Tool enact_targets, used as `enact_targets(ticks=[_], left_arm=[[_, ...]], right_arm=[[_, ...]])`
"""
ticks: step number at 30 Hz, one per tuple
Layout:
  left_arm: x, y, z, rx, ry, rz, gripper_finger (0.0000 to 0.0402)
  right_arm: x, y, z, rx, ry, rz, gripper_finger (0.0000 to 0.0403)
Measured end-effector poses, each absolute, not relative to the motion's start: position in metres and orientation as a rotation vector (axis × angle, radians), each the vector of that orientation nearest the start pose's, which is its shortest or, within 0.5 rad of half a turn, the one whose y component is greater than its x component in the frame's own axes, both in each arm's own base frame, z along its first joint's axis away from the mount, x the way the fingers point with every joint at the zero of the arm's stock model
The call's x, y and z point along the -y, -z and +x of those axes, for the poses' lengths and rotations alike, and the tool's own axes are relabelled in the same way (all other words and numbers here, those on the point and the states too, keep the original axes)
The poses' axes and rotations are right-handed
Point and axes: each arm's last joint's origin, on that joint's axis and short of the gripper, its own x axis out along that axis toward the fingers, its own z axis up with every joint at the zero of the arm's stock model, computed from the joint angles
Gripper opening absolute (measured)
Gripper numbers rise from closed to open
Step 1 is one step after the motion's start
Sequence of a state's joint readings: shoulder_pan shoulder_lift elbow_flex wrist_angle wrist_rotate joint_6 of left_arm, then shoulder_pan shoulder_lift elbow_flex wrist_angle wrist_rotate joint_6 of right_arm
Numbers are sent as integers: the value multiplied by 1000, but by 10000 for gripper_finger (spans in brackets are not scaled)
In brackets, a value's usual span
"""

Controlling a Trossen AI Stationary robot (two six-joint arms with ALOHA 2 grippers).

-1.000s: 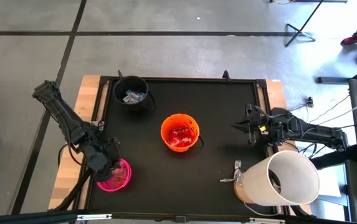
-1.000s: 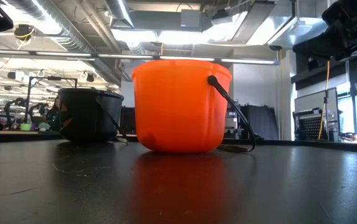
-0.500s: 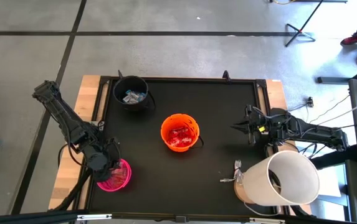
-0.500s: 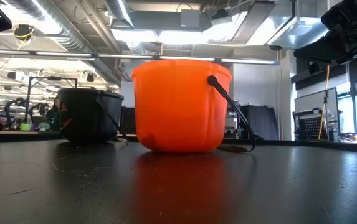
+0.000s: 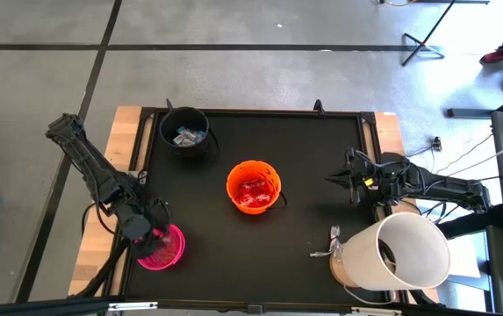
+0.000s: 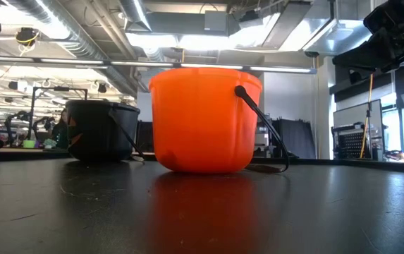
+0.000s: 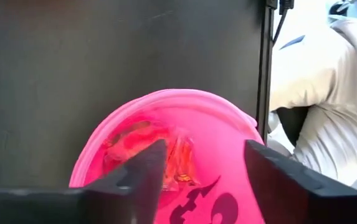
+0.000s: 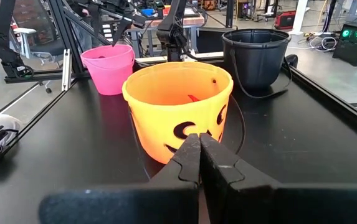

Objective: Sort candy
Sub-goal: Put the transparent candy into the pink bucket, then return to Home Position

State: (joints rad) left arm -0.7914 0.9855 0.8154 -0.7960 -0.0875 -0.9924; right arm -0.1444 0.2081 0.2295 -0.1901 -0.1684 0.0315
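The left arm (image 5: 93, 171) reaches from the table's left edge toward the front-left corner, bent at the elbow, with the wrist pointing down. The left gripper (image 7: 203, 165) has its two dark fingers (image 7: 144, 171) spread apart with a clear gap between them. The right arm (image 5: 440, 186) lies low along the right side of the table, stretched toward the middle. The right gripper (image 8: 199, 152) has its fingers pressed together, tips touching, holding nothing.

Three buckets stand well apart on the black table (image 5: 321, 158): black bucket (image 5: 185, 130) at the far left, orange bucket (image 5: 254, 186) mid-table, pink bucket (image 5: 163, 247) near-left with the left gripper (image 5: 146, 233) over its rim. Wide bare lanes run between them. A white tub (image 5: 400, 253) crowds the near-right corner.
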Motion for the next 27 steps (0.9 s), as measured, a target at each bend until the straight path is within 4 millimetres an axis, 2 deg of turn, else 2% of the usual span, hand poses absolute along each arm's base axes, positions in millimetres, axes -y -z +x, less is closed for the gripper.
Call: enact_targets(ticks=[4,7,9,12,14,18,20,21,27], left_arm=[[127,-262,130,-1072,153,-452,245],[130,-265,131,-1048,220,-433,250],[133,-267,130,-1053,328,-396,242],[131,-272,125,-1029,466,-295,212],[128,-275,123,-1012,498,-265,178],[122,-280,118,-1002,461,-337,85],[120,-281,118,-980,429,-331,30],[119,-280,118,-975,401,-320,16],[120,-287,124,-802,386,-214,21]], right_arm=[[10,-207,100,-167,-21,58,5],[10,-207,100,-167,-21,58,5],[10,-207,100,-166,-21,58,5],[10,-207,100,-166,-21,57,5],[10,-207,100,-166,-21,58,5],[10,-207,100,-166,-21,58,5],[10,-207,100,-166,-21,57,5],[10,-207,100,-166,-21,58,5],[10,-207,100,-167,-21,58,5]])
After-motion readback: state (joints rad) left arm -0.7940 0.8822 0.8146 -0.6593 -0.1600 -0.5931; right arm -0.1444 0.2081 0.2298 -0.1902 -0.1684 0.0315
